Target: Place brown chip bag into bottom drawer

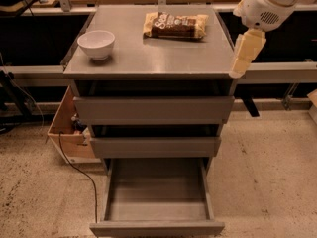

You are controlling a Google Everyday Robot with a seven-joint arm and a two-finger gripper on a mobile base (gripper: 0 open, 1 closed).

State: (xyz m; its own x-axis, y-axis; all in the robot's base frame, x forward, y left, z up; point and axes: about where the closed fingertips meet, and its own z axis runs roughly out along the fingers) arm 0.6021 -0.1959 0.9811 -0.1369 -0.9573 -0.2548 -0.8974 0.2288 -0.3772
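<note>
Reaching for the brown chip bag (175, 25), which lies flat at the back of the cabinet top (148, 63). My gripper (243, 56) hangs beside the right front corner; I cannot tell whether it is spread or closed. I should descend over the bag's middle and pinch across its narrow width. The bottom drawer (157, 190) stands open.

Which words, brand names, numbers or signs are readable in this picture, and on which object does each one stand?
Brown chip bag, at the back of the cabinet top: white lettering, too small to read, so nothing can be quoted.
White bowl: no text.
Bottom drawer, pulled open, and the two drawer fronts above it: no text.
Gripper, beside the cabinet top's front right corner: no text visible.
</note>
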